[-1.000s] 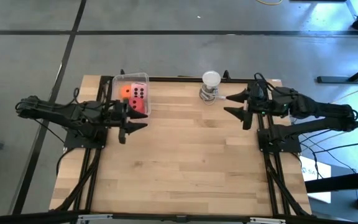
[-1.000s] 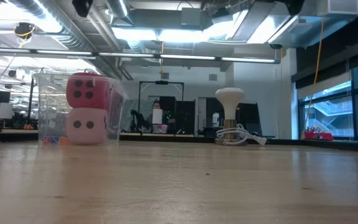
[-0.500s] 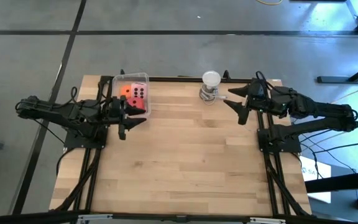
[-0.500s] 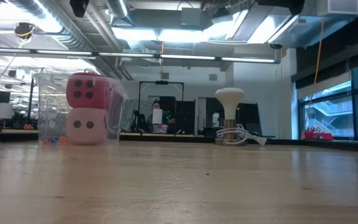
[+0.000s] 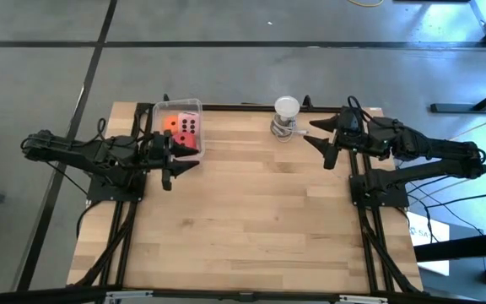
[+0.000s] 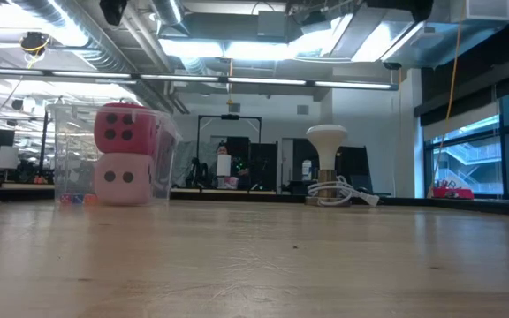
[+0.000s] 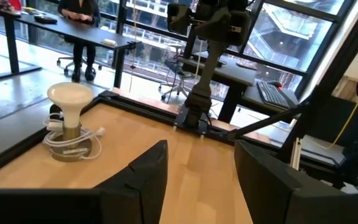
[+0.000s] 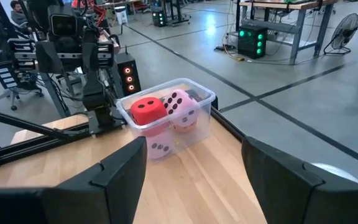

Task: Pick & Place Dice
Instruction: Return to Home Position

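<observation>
Dice [image 5: 184, 128] in bin [image 5: 178, 103], beside left claw [image 5: 180, 173]

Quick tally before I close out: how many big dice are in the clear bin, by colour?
pink dice: 2, one on top and one lower down
red die: 1
orange die: 1
Total: 4, all inside the clear bin

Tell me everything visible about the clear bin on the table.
The clear bin is a see-through, plastic-looking rectangular box with an open top. It stands upright on the wooden table, at the corner shown top-left in the high view. Inside are stacked soft dice in red, pink and orange with dark pips, piled to about its rim.
</observation>
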